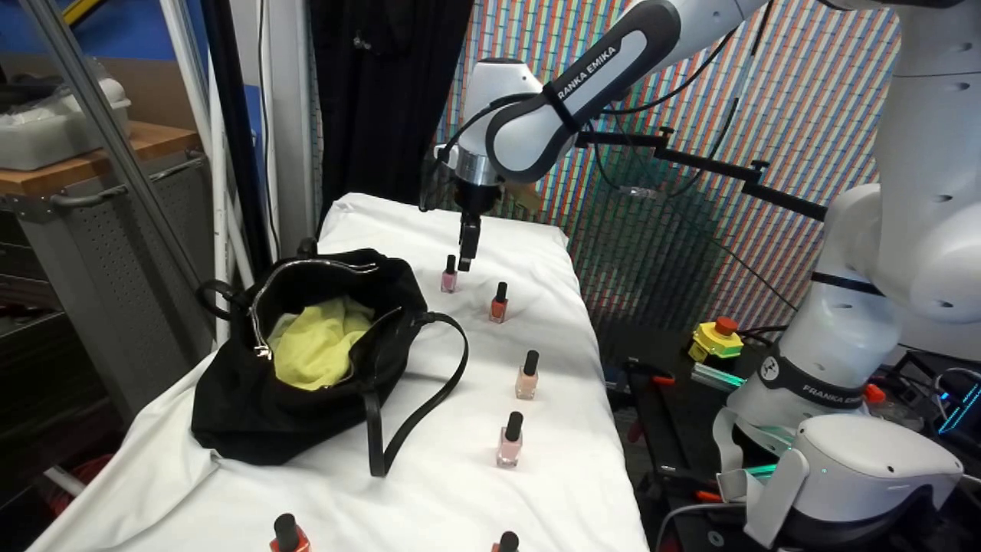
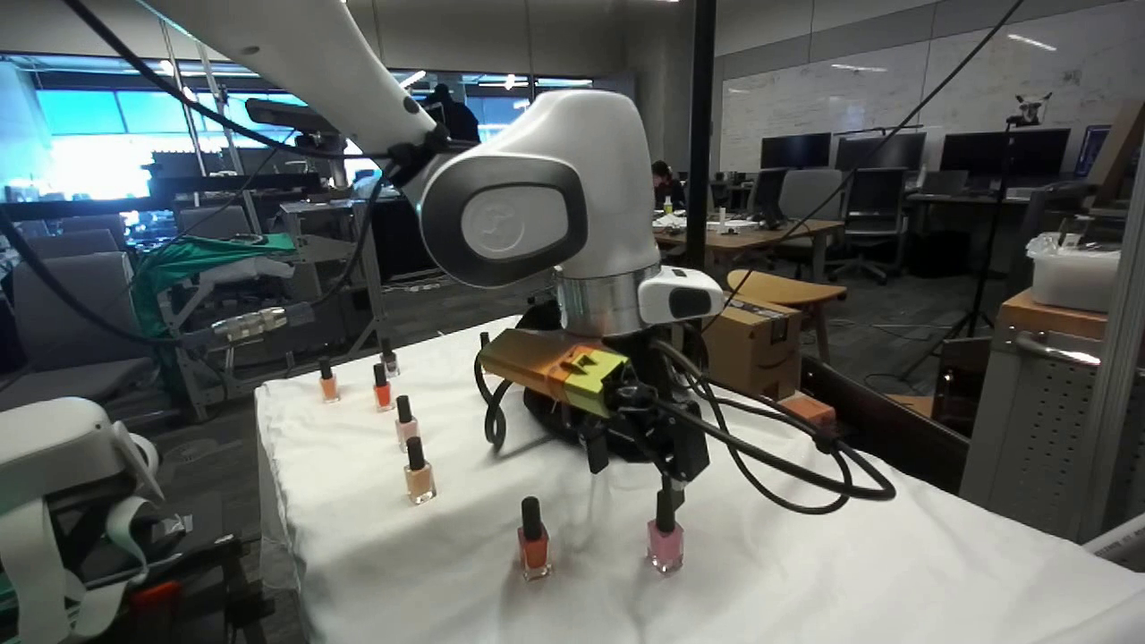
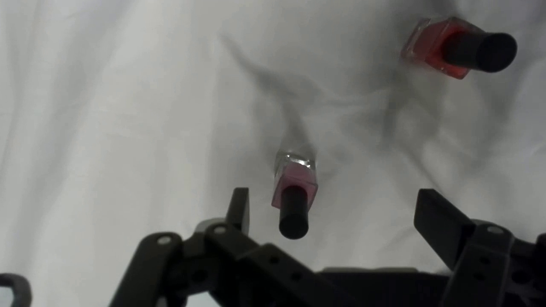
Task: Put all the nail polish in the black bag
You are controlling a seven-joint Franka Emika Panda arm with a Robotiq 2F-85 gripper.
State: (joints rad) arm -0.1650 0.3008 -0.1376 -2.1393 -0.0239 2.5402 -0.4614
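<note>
In exterior view, pink nail polish bottle stood upright on white sheet beside your gripper; black handbag gaped nearby. In exterior view, orange-red bottle stood close too. In wrist view, jaws spread wide, nothing held, pink nail polish bottle between, off-center. Pre-grasp stage imo; next you probably needed centering, then pinching.
</note>
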